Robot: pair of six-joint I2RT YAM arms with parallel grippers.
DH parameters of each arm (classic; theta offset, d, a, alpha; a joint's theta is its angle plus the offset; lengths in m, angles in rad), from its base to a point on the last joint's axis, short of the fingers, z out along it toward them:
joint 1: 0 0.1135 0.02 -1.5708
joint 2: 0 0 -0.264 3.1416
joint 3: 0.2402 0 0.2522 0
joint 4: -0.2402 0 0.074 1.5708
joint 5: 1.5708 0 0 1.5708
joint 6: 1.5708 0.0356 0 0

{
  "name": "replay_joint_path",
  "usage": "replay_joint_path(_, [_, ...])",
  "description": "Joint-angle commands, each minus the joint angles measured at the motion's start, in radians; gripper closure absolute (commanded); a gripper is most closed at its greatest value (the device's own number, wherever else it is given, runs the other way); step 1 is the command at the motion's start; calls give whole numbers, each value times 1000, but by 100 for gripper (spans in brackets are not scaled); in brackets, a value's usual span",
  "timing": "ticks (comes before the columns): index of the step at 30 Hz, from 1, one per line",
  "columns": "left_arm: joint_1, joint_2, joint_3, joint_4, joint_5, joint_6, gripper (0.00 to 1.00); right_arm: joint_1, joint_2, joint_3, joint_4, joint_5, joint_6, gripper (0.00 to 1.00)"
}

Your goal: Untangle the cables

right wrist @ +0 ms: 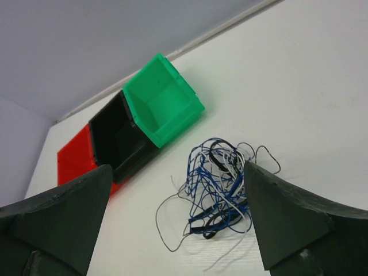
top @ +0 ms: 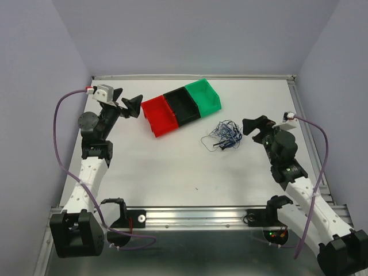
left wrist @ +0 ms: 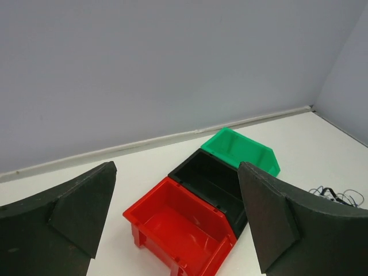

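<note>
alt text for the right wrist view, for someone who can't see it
A loose tangle of thin blue, black and white cables lies on a white table, seen between the open jaws of the right gripper. Beyond it, a green bin, a black bin and a red bin stand side by side in a row.

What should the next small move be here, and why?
Probably ease the right tool forward and down onto the cables. It is open, aimed at the clump and nearest to it; the strands lie in one knot, untouched. The left tool is open too, but off by the bins.
</note>
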Motion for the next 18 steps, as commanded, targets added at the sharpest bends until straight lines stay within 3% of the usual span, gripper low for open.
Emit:
replay_joint_path(1, [-7, -11, -8, 75, 147, 14, 1, -4, 74, 111, -95, -3, -75, 0])
replay_joint_path(5, [-70, -7, -5, 50, 120, 77, 1, -4, 272, 246, -281, 67, -112, 6])
replay_joint_path(12, [-85, -7, -7, 46, 122, 93, 1, -4, 473, 300, -283, 202, -89, 36])
replay_joint_path(18, [-91, -25, -16, 46, 118, 99, 1, -12, 642, 374, -283, 238, -99, 39])
